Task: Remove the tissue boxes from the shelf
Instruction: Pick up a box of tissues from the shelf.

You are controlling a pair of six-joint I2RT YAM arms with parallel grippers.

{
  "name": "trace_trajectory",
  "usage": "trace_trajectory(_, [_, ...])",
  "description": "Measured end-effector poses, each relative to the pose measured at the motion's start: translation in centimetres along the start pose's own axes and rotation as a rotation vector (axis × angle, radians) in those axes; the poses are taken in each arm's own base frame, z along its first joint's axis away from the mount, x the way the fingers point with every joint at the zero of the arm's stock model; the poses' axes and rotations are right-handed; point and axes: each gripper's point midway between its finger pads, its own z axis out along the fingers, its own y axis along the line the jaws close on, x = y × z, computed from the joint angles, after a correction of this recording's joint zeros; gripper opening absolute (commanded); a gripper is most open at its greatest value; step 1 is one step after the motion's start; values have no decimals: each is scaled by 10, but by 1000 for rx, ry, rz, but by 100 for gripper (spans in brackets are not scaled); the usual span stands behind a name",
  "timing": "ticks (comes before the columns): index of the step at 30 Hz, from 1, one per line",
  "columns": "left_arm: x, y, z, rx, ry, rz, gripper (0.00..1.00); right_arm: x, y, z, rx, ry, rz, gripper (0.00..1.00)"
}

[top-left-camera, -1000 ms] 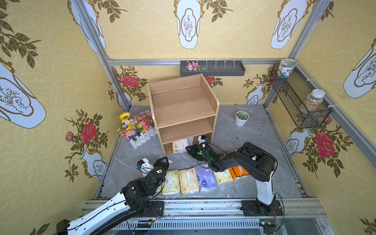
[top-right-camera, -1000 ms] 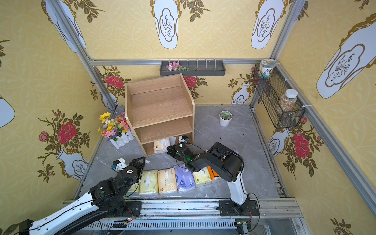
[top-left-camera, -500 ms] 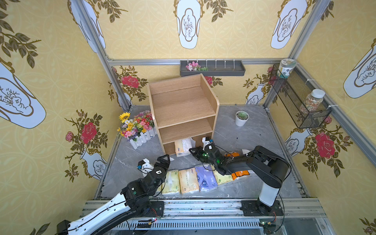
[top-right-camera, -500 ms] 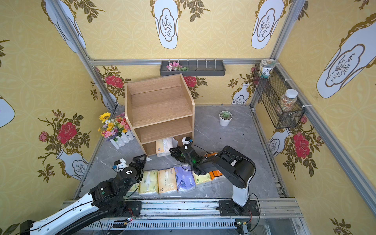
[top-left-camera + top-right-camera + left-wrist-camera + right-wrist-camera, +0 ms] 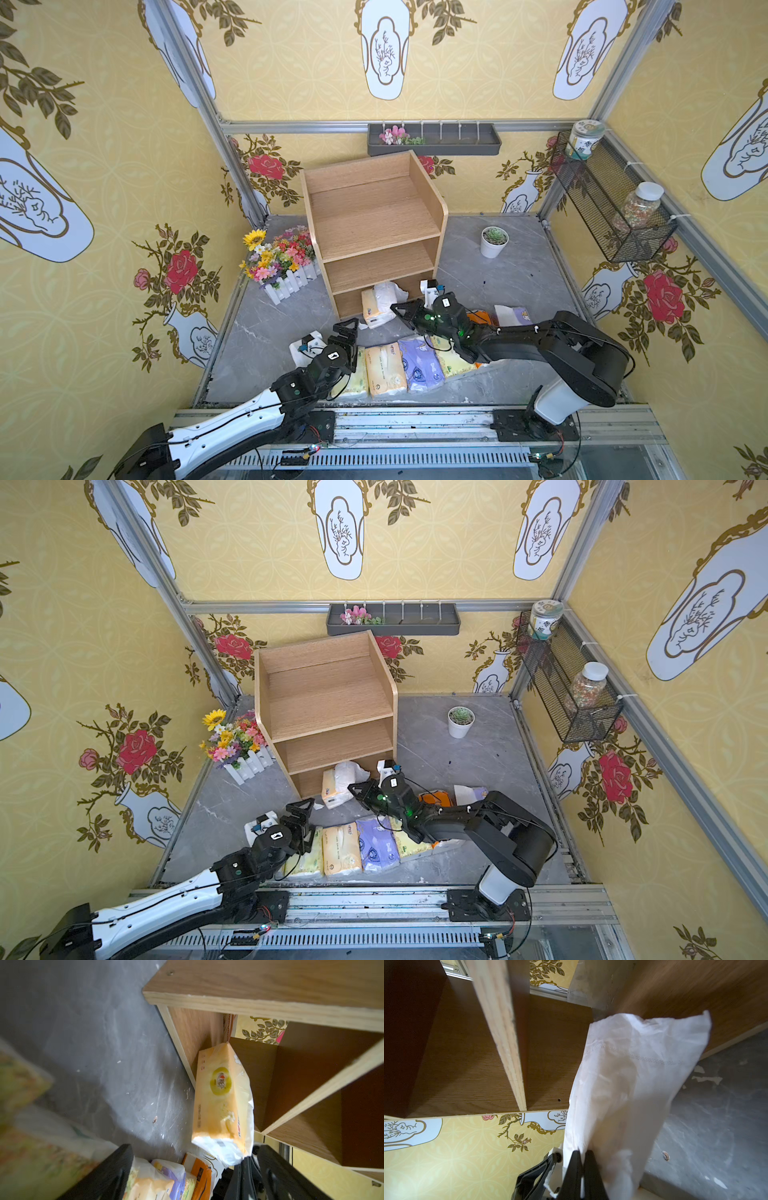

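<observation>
Dragged outward since the earlier frame, the pale yellow plastic-wrapped tissue pack [image 5: 371,309] now lies half out of the bottom tier of the light-wood three-tier shelf [image 5: 374,216]. Right hand [image 5: 394,307] pinches only its protruding white tissue sheet [image 5: 388,291], which may tear or slip. Left hand [image 5: 347,327], before the shelf, has spread wide, empty. Removal is incomplete.

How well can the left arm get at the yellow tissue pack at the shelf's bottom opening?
Probably yes. The left pincer stands open close before the yellow tissue pack, with bare floor between. The right pincer, shut on the white tissue, may crowd it.
</observation>
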Motion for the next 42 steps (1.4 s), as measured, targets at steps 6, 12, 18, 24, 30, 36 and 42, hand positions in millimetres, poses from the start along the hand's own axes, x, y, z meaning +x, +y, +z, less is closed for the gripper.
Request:
trace_trajectory(6, [13,-23,7,82,32,-73,100,3,15,-12,-32,20,17,0])
trace_trajectory(12, [23,-45,9,133,53,-102,99,5,36,-26,-72,36,27,0])
trace_trajectory(18, [30,-58,12,155,64,-117,96,6,59,-42,-120,41,17,0])
trace_trajectory(24, [40,-71,18,185,87,-137,83,17,68,-54,-137,66,10,0])
trace_trajectory(30, [54,-84,25,198,123,-155,68,24,69,-67,-144,72,5,0])
trace_trajectory(36, [64,-92,29,195,145,-154,40,24,64,-80,-141,49,7,0])
trace_trajectory(42, [79,-100,35,183,183,-147,22,18,62,-94,-111,9,-11,15])
